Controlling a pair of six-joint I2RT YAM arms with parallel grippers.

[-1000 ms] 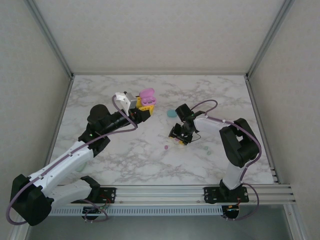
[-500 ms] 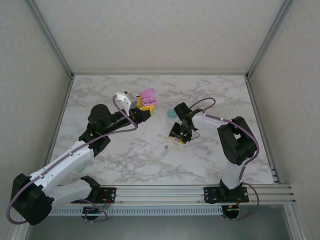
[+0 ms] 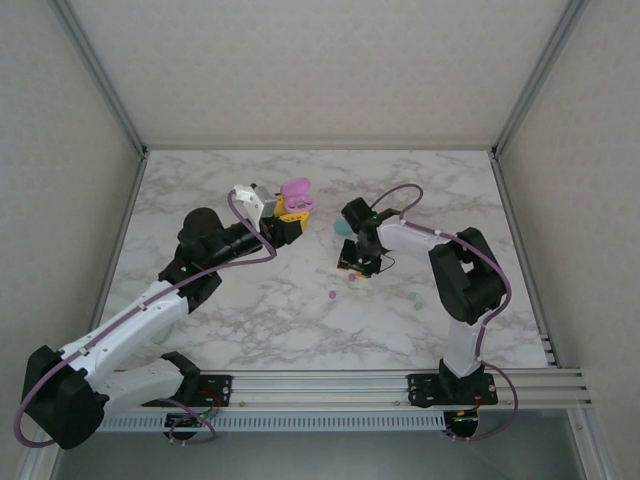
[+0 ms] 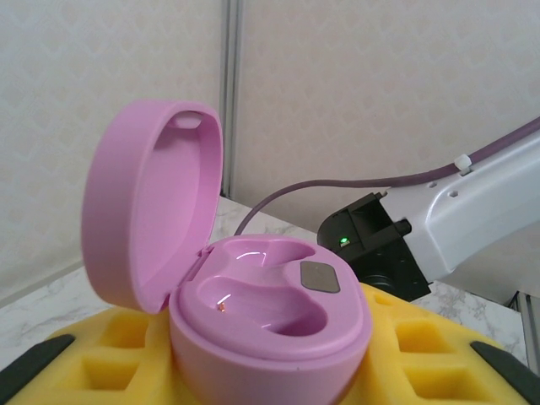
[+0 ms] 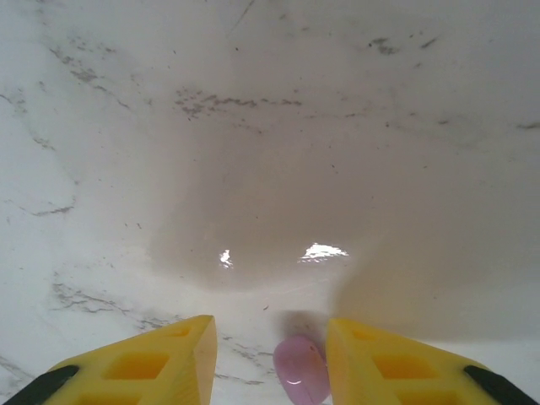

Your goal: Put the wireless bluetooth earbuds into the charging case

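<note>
Looking down on a glossy counter (image 3: 290, 330) patterned like white marble with grey veins, walled in by pale panels and metal rails.

Clamping the left tool (image 3: 288, 211) on a smooth, rounded pink charging case (image 4: 270, 325), over the far left part of the counter. Gripping the case's base between blocky yellow fingers (image 4: 126, 359) with square hollows moulded into them. Holding its domed lid (image 4: 152, 211) open and upright on the hinge, showing two shiny curved wells and a small grey square plate inside.

Reaching the right tool (image 5: 270, 329) down near the counter's middle, with its wedge-shaped yellow pads (image 5: 160, 363) standing partly apart. Straddling a tiny glossy pink earbud (image 5: 300, 371), bean-shaped and lying on the counter, close against one pad with a clear gap on the other side. Not yet pinching it.

Showing, loose on the counter nearer the arm bases, a second pink bud (image 3: 332, 296). Showing also, further right and close together, two teal buds (image 3: 409, 297), each a mere speck of pastel plastic from above.
</note>
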